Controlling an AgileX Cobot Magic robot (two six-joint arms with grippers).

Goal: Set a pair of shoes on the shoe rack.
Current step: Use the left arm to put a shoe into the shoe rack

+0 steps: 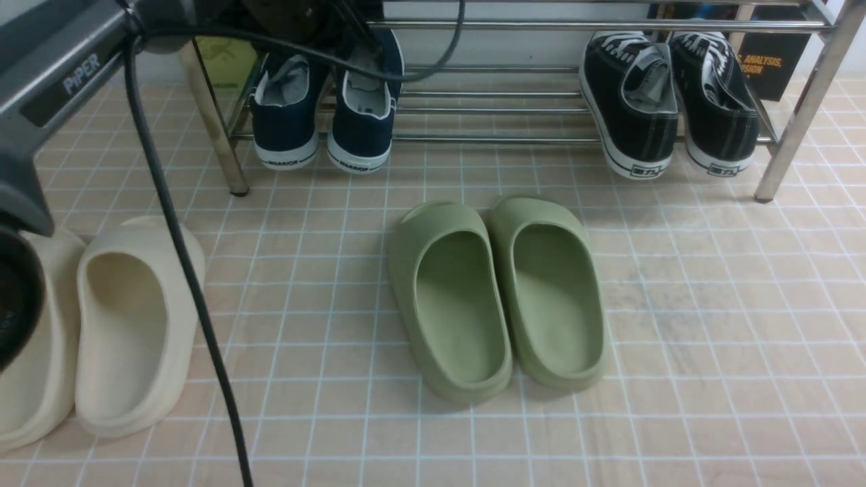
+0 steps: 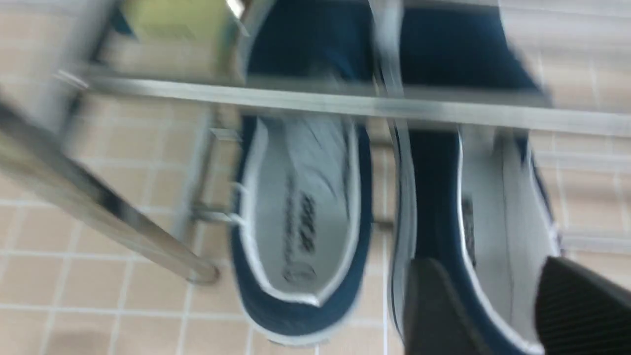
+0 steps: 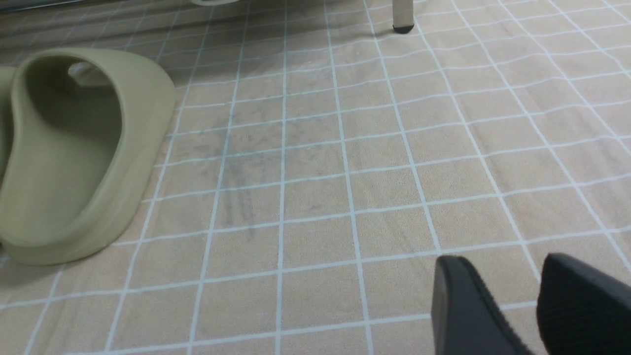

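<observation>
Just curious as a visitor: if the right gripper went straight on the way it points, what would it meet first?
Most likely the right gripper meets bare tiled floor, clear of the green slide; depth is uncertain.

Home-style entryway shoe corner: a beige tile-patterned floor (image 1: 710,338), with a chrome shoe rack (image 1: 487,139) at 12 o'clock holding 2 navy slip-ons (image 1: 362,128) and 2 black lace-ups (image 1: 632,115). Green slides (image 1: 497,297) sit at centre, cream slides (image 1: 128,325) at 8 o'clock. The floor covering wrinkles like a printed sheet.

Two navy sneakers (image 1: 362,128), two black sneakers (image 1: 632,115), two green slides (image 1: 450,297), two cream slides (image 1: 135,325), one chrome rack (image 1: 541,26)
</observation>
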